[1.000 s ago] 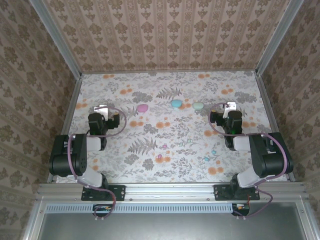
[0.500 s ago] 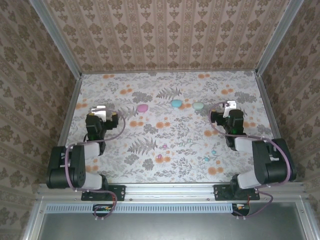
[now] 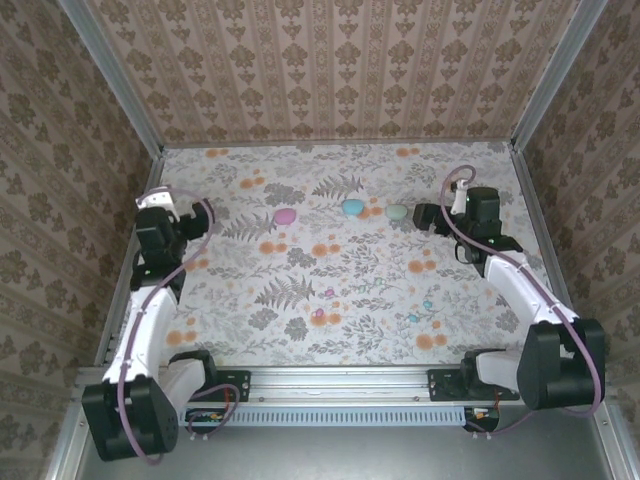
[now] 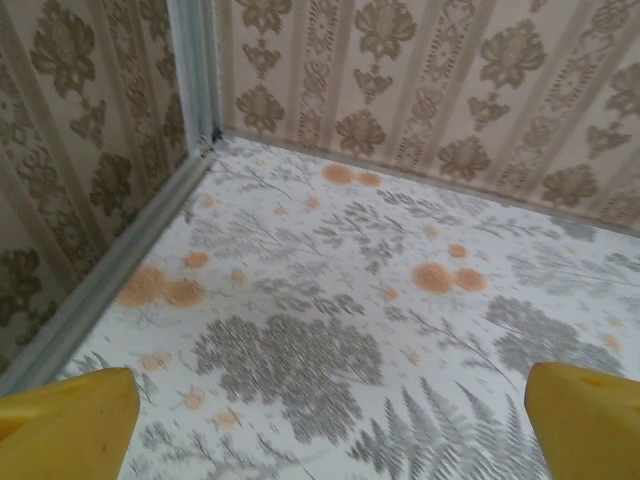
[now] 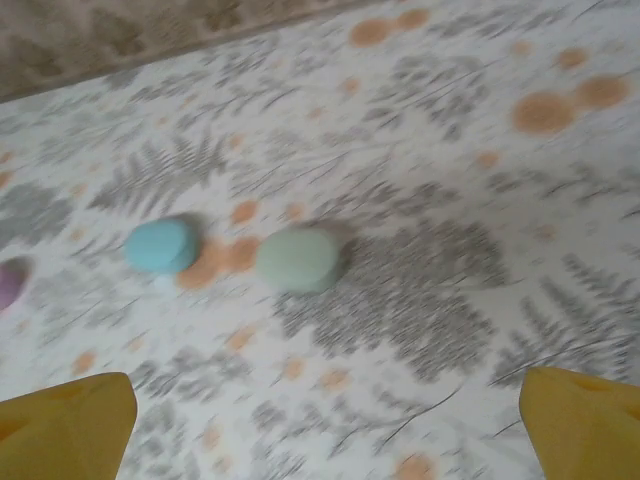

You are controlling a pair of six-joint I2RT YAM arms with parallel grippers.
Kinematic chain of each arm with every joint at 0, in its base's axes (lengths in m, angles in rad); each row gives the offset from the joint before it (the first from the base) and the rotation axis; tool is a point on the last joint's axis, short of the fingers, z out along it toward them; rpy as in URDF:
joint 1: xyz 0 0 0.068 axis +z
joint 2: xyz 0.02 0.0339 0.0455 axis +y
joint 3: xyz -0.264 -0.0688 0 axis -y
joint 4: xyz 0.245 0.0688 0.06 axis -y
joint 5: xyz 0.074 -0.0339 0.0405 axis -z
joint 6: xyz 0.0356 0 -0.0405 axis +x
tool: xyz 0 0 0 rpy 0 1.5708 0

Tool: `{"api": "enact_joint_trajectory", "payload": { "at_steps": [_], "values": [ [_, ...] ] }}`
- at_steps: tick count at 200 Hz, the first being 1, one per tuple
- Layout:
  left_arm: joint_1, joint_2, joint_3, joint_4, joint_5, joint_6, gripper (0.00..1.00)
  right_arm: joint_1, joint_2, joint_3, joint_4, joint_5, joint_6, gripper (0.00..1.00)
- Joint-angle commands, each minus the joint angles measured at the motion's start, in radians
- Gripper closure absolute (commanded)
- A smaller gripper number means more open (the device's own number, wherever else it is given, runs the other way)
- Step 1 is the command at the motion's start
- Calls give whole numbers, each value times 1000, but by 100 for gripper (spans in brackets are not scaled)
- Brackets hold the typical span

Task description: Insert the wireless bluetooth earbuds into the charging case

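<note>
Three pebble-shaped charging cases lie in a row at the back of the flowered cloth: pink [image 3: 286, 215], blue [image 3: 352, 207] and pale green [image 3: 397, 211]. Tiny earbuds rest nearer the front, pink ones [image 3: 329, 293] near the middle and cyan ones [image 3: 427, 301] to the right. My right gripper [image 3: 428, 217] hovers just right of the green case, open and holding nothing. In the right wrist view the green case [image 5: 300, 259] and blue case [image 5: 160, 245] lie ahead of the open right gripper [image 5: 325, 415]. My left gripper [image 3: 156, 204] stands open by the left wall, and the left gripper [image 4: 330, 410] faces bare cloth.
Papered walls close the table on three sides, with a metal rail [image 4: 110, 275] along the left edge and a corner post [image 4: 195, 70] at the back left. The left arm stretches along that wall; the right arm reaches up the right side.
Both arms have unfolded and reached out. The left gripper swung left and back toward the corner. The right gripper moved back and turned toward the green case. Both stayed open.
</note>
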Motion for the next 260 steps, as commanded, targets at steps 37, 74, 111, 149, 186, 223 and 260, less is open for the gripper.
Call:
{"api": "enact_joint_trajectory", "payload": {
  "at_steps": [37,74,111,149,186,223,260],
  "values": [
    [-18,-140,-69,-172,367,-178,0,7,-40,54,-178,-362,20,9],
    [-126,-133,-76,-191,332,-218,0,52,-11,99,-240,-379,-8,14],
    [-262,-101,-65,-199,257,-215,0,117,-8,132,-301,-346,-67,17],
    [-405,-51,-78,-160,203,-253,0,210,32,171,-392,-236,-155,22],
    [-488,-10,-81,-142,166,-263,0,264,104,220,-448,-184,-155,27],
    [-494,11,-57,-165,152,-245,0,265,210,283,-441,-42,-122,26],
    [-496,34,-53,-154,168,-251,0,180,400,441,-452,-32,-153,26]
  ]
}}
